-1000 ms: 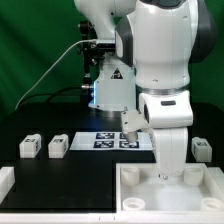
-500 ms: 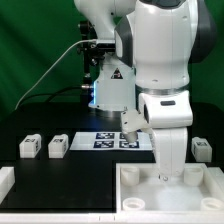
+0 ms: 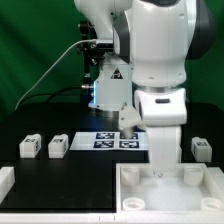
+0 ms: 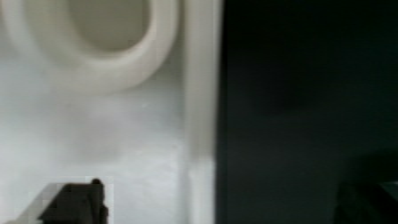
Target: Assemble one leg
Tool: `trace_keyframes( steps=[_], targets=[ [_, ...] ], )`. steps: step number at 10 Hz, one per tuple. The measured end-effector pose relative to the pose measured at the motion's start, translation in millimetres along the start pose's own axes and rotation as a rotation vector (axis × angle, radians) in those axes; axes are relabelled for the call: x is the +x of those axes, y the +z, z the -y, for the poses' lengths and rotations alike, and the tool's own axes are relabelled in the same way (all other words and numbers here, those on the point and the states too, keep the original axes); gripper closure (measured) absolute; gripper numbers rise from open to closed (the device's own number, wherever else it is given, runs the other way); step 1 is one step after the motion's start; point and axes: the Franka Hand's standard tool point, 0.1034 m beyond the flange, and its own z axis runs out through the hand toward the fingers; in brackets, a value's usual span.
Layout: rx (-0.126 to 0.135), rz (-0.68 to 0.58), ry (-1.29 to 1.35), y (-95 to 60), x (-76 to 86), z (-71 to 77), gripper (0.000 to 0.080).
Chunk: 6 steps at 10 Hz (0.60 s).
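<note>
Alignment seems why the end effector point(image 3: 160, 177) hangs low over the large white square rimmed tray piece point(image 3: 200, 195), by its round socket point(image 4: 157, 45); it is open and grips nothing. One small white tagged plastic leg point(image 3: 57, 146) lies well apart on the black tabletop point(image 3: 70, 177), exterior view's right

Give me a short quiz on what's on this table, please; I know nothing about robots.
1. How many legs lie at the exterior view's left of the marker board?
2. True or false: the gripper hangs over the marker board.
3. The remaining leg lies: A in the tray; B on the black table, at the exterior view's right; C in the gripper.
Key: 1 two; 2 false, it is down at the tray; 3 B.
</note>
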Motion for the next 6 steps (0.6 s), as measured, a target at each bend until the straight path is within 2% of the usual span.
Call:
trace_keyframes(
  steps=[1,2,3,5,6],
  targets=[
    [-0.006,0.003,0.046,-7.1,8.4,4.2,0.0151],
    [-0.009,-0.003,0.17,-12.7,23.8,13.0,0.0151],
    [0.002,-0.016,0.392,-14.4,40.5,25.1,0.0151],
    [0.002,-0.028,0.654,-13.3,69.3,40.6,0.0151],
    [0.009,-0.034,0.753,-13.4,64.8,38.3,0.0151]
  ],
)
